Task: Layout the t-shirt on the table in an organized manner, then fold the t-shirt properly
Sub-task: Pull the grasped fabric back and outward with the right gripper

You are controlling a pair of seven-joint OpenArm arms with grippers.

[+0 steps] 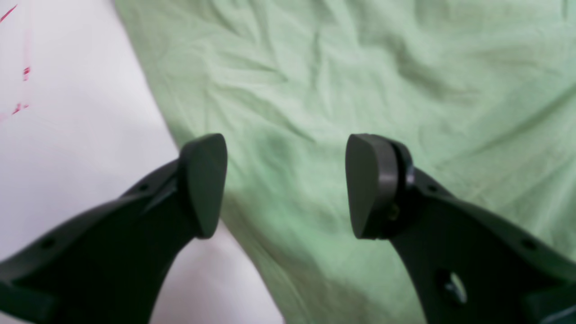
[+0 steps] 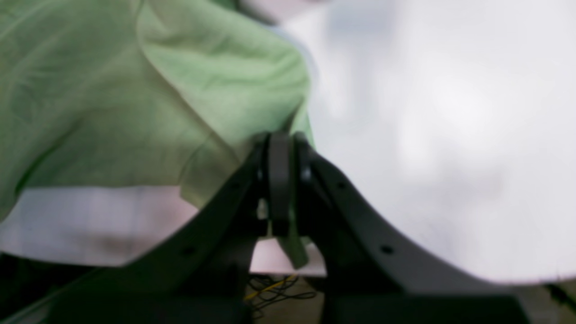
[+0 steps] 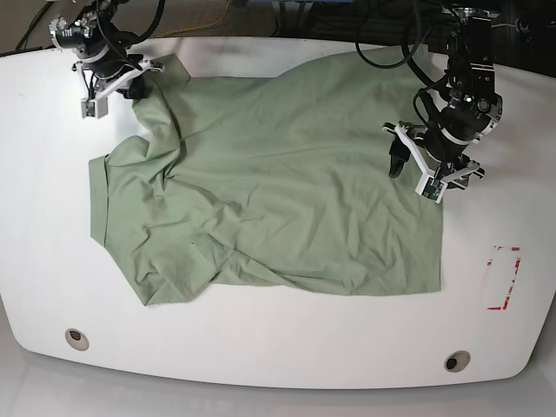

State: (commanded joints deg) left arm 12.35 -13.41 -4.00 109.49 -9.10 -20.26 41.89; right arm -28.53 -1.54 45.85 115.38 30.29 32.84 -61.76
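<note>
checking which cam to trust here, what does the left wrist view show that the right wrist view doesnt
Only the left wrist view shows the left claw open, its pads wide apart over the wrinkled t-shirt, with red tape marks on the table beside the shirt's edge.

Only the right wrist view shows the right claw shut on a bunched fold of the t-shirt, near the table's edge, with loose wires below.

Both share the pale green shirt lying on the white table.
</note>
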